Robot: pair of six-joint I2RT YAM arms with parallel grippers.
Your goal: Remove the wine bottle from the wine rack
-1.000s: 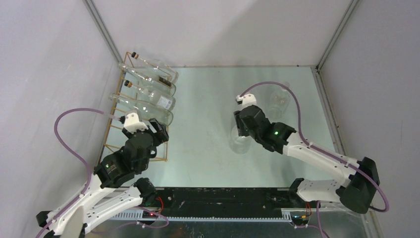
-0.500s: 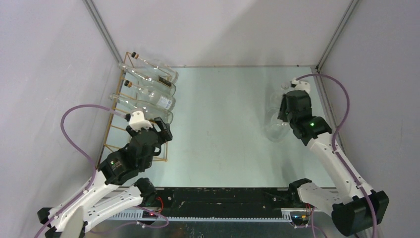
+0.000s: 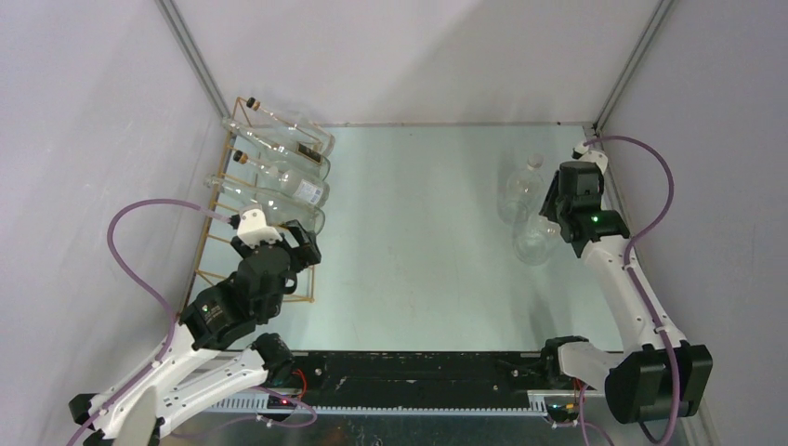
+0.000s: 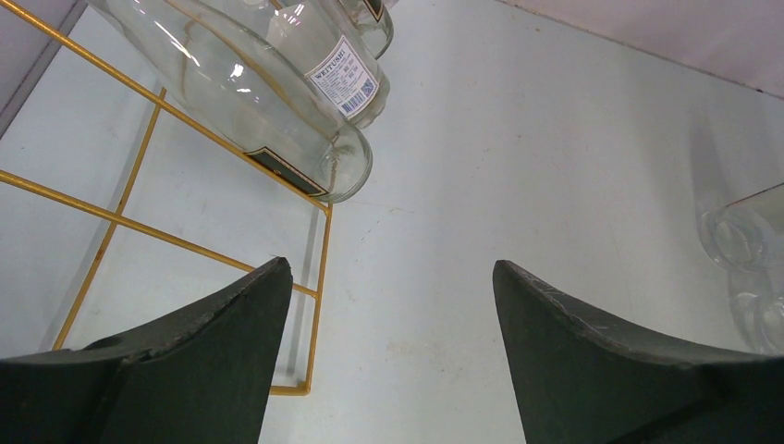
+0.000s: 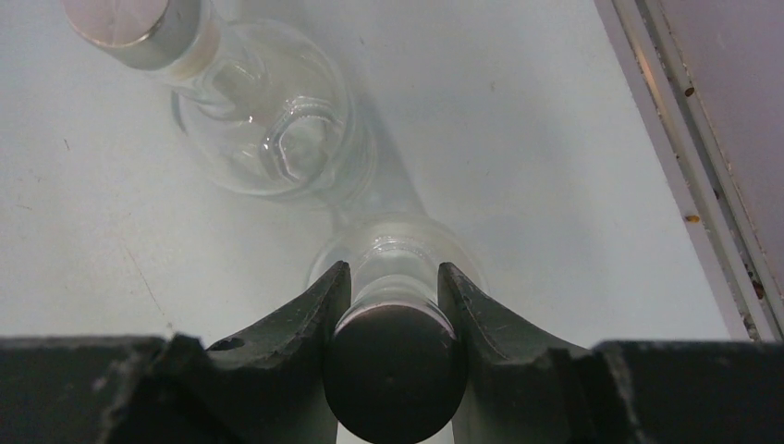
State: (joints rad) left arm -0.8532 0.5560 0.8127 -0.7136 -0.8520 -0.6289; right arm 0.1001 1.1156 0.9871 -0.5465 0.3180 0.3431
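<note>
The gold wire wine rack [image 3: 302, 298] stands at the left with four clear wine bottles lying across it; the nearest one [image 3: 279, 206] shows in the left wrist view as a labelled bottle [image 4: 277, 120] on the rack [image 4: 120, 221]. My left gripper [image 3: 302, 243] hovers at the rack's near right corner, open and empty [image 4: 393, 268]. At the far right, my right gripper [image 3: 558, 212] is shut on the dark-capped neck of an upright clear wine bottle [image 3: 536, 243]; in the right wrist view the jaws [image 5: 395, 277] clamp just below the cap [image 5: 396, 370].
A second clear bottle [image 3: 520, 186] with a silver cap [image 5: 120, 18] stands just beyond the held one. The metal side rail [image 3: 618, 218] and the right wall run close beside the right arm. Purple cables loop off both wrists.
The right arm has carried its bottle from the table's middle to the right side, next to the standing bottle. The left gripper's jaws have spread wider near the rack corner.
</note>
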